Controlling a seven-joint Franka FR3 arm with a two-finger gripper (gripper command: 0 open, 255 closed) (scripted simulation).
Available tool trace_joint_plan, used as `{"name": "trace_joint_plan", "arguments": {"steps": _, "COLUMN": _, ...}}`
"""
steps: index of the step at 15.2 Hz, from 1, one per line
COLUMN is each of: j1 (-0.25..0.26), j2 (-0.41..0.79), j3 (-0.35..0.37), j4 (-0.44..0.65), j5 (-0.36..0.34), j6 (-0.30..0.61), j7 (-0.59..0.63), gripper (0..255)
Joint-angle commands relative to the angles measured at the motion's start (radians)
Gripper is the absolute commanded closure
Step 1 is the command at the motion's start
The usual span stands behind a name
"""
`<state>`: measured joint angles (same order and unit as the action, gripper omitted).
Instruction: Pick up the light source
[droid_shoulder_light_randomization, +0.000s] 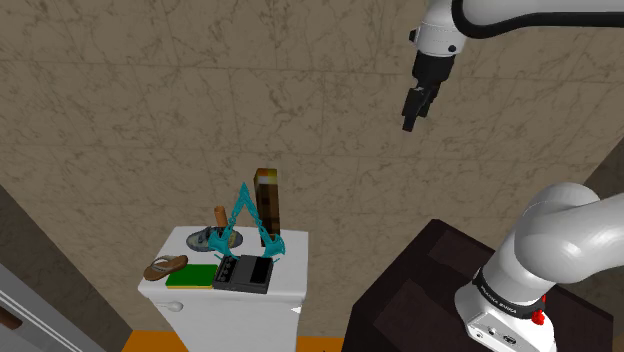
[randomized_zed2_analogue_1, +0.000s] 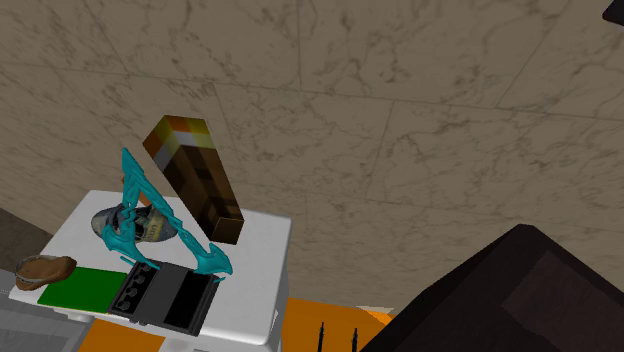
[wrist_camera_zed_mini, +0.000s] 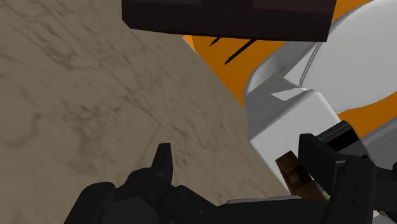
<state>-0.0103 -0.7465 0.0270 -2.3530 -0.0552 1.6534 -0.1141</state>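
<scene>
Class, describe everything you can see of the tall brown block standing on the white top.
The tall brown block is a square-sided post with mottled, wood-like brown faces and an orange-yellow upper end. It stands on end towards the back of the white top, near the marbled wall. The teal triangular frame stands just in front of it; whether they touch cannot be judged.

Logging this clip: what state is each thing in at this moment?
gripper: high in the air, holding nothing, far from the things.
brown block with a yellow top: standing on end on the white tank, untouched.
teal triangle frame: standing upright beside the block.
bowl: right way up, next to the frame.
black and grey box: lying flat at the tank's front edge.
</scene>
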Motion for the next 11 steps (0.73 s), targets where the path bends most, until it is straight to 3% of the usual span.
{"name": "trace_joint_plan", "arguments": {"steps": 1, "j1": 0.0, "j2": 0.0, "j3": 0.0, "j4": 0.0, "j5": 0.0, "j6": 0.0, "j7": 0.0, "gripper": 0}}
{"name": "trace_joint_plan", "arguments": {"steps": 11, "j1": 0.078, "j2": 0.371, "j3": 0.043, "j4": 0.156, "j5": 0.018, "j6": 0.165, "j7": -0.027, "gripper": 0}}
